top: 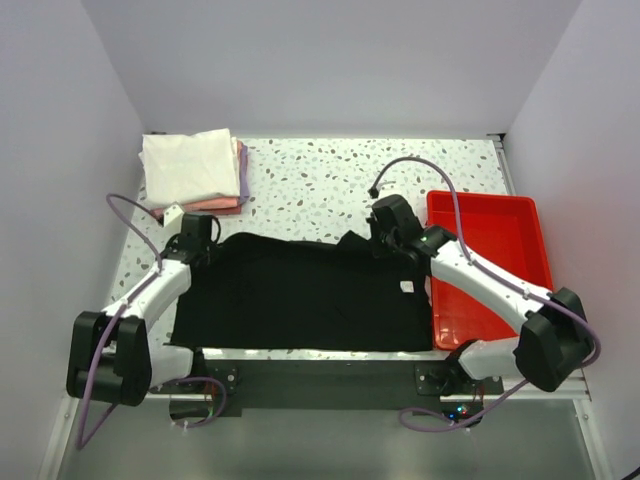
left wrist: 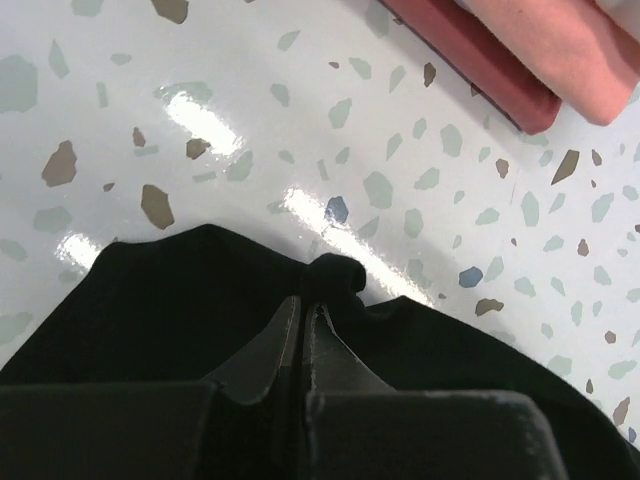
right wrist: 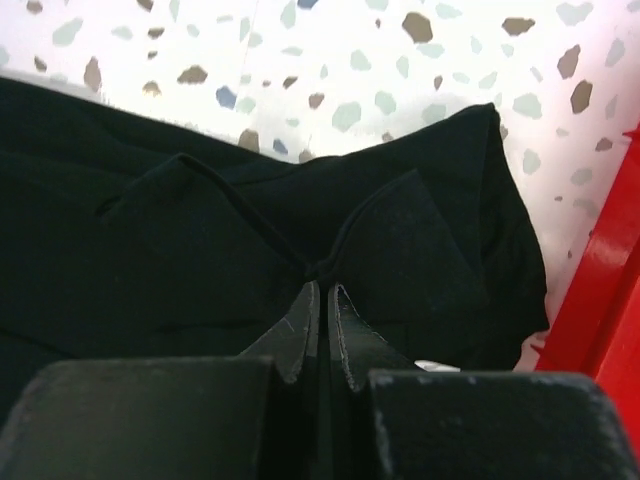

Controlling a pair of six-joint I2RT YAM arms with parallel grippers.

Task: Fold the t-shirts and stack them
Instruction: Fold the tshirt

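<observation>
Our left gripper [left wrist: 305, 300] is clamped on a pinch of the black t-shirt [top: 300, 295], which lies spread across the table [top: 330, 175], its corner near the folded stack [top: 192, 168]. Our right gripper [right wrist: 322, 285] nips the far edge beside the red tray [top: 500, 225]. We judge the cloth limp and light: it will sag between holds, so corner grips suit.

- No text, brand, number or sign can be read in any view.
- A small white label [top: 406, 287] lies on the black t-shirt [top: 300, 295], towards its right side. It is too small to show any print.
- The small white piece at the near corner of the folded stack [top: 195, 170] is part of our left arm. Nothing on it is legible.
</observation>
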